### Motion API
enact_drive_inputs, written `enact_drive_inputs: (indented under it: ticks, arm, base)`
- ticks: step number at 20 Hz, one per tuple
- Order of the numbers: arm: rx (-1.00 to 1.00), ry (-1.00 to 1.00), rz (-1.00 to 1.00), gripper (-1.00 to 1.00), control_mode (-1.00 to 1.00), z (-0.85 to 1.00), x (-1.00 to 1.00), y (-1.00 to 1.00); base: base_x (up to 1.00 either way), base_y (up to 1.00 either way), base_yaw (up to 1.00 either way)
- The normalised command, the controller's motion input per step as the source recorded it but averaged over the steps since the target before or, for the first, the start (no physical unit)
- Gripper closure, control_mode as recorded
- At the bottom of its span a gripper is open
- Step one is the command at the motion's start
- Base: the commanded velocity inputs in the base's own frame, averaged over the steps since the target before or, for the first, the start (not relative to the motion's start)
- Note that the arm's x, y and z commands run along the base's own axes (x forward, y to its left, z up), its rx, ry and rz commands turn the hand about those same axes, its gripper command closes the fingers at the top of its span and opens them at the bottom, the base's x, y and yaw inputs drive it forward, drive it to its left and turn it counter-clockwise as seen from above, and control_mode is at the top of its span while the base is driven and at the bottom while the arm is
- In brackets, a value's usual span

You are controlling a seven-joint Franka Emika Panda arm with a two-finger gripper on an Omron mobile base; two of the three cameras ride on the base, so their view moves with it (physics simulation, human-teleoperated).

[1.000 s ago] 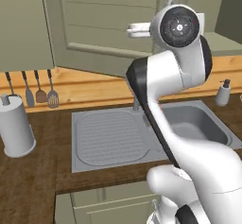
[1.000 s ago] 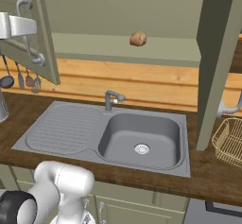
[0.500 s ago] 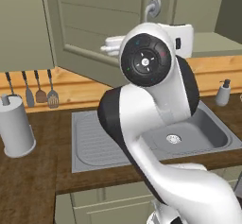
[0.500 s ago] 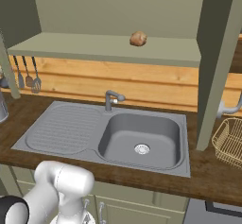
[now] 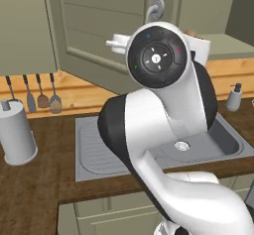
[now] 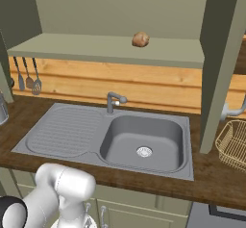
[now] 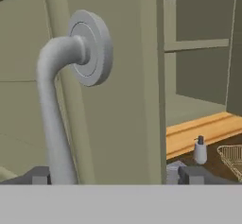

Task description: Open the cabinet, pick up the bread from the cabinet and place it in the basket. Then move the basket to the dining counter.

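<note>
The cabinet stands open, and its left door is swung out toward me. In the hand view my gripper is open, its fingertips spread wide on either side of the door's curved grey handle without pinching it. The bread, a small tan bun, rests on the cabinet's bottom shelf above the sink. The golden wire basket sits on the worktop at the far right, also seen as the basket in the hand view. My arm blocks the middle of the left base view. The dining counter is out of view.
A grey sink with a faucet lies below the shelf. The right cabinet door stands open edge-on beside the basket. Utensils hang on the wall, a white canister stands at left, and a soap bottle at right.
The jaws have gone from shut on the handle to wide open. The left door has swung further out, leaving the right base view, and my arm has come leftward and closer to the cameras.
</note>
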Motion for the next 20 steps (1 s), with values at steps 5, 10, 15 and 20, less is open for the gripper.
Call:
enact_drive_inputs:
  ticks: [5, 10, 15, 20]
  arm:
    - [0.26, -0.01, 0.02, -1.0, -1.0, 0.15, -0.79, -0.02]
    - [-0.07, 0.02, 0.02, -1.0, -1.0, 0.07, -0.35, 0.71]
    - [-0.37, 0.23, -0.04, -1.0, -1.0, 0.02, 0.0, 0.98]
    - [-0.02, 0.08, -0.02, -1.0, -1.0, 0.01, -0.59, 0.2]
  base:
    - [0.0, 0.0, 0.0]
    - [0.0, 0.0, 0.0]
    - [0.0, 0.0, 0.0]
    - [0.0, 0.0, 0.0]
